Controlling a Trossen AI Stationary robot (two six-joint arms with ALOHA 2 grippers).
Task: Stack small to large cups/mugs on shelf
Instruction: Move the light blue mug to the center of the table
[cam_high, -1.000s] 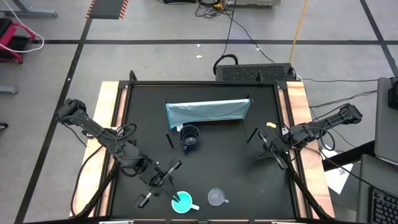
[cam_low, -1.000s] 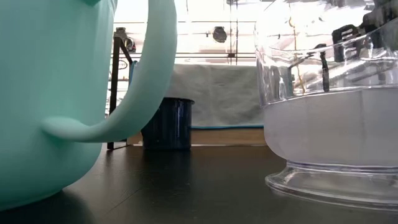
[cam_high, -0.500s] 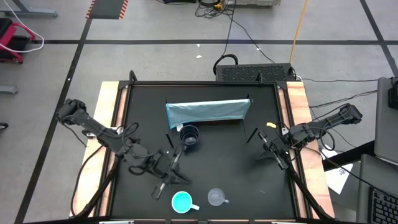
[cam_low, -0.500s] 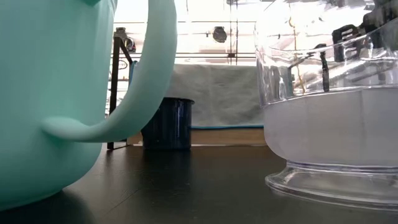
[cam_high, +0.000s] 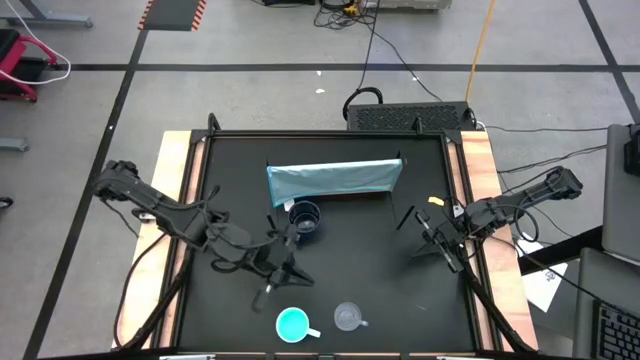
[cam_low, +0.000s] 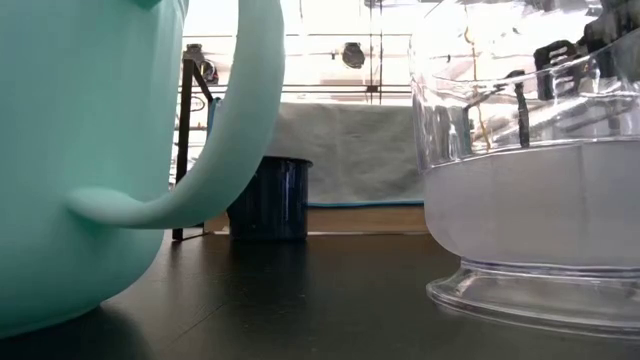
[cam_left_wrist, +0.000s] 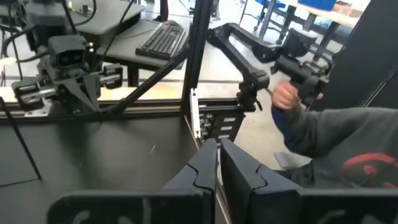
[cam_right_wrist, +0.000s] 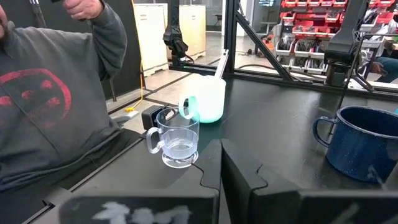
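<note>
The turquoise mug and the clear mug stand upright side by side near the table's near edge. The navy mug stands upright just in front of the light blue shelf, which stands at the far middle. My left gripper is shut and holds nothing. It hangs above the table between the navy mug and the turquoise mug, pointing almost level. My right gripper waits, shut and bare, at the right side. Its wrist view shows the clear mug, turquoise mug and navy mug.
A person in a grey shirt sits beyond the table's near edge, one hand raised. The turquoise mug and clear mug stand close before the low camera. The black tabletop lies bare between the mugs and my right arm.
My left gripper has drawn away from the turquoise mug's rim, going up and toward the table's far edge. It has tipped from pointing down to almost level and rolled a little. It stays shut. The mug keeps its place.
</note>
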